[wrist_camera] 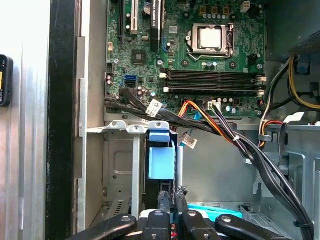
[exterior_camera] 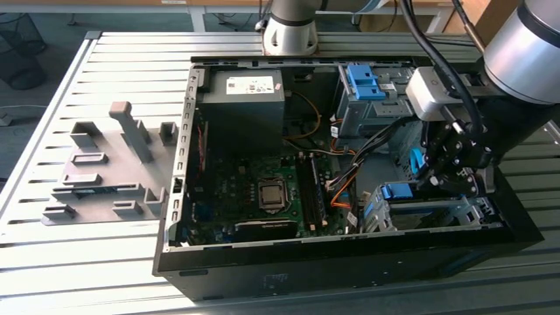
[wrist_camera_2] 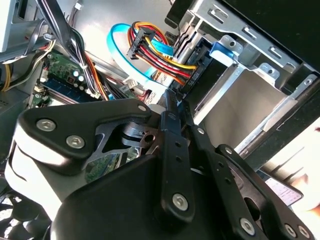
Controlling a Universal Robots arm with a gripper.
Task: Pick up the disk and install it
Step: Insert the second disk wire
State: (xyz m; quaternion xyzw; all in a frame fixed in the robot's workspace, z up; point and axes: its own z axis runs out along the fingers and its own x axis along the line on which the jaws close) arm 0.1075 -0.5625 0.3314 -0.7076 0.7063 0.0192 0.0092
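Blue-framed disk sits inside metal cage; tool narrow above it.

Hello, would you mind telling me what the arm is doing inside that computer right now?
The arm's gripper is lowered into the open computer case, at the silver drive cage in the corner on the exterior view's right. In the first wrist view its fingers are pressed together on a thin dark edge just below the blue latch. The disk itself cannot be made out clearly. The motherboard lies beyond the cage.
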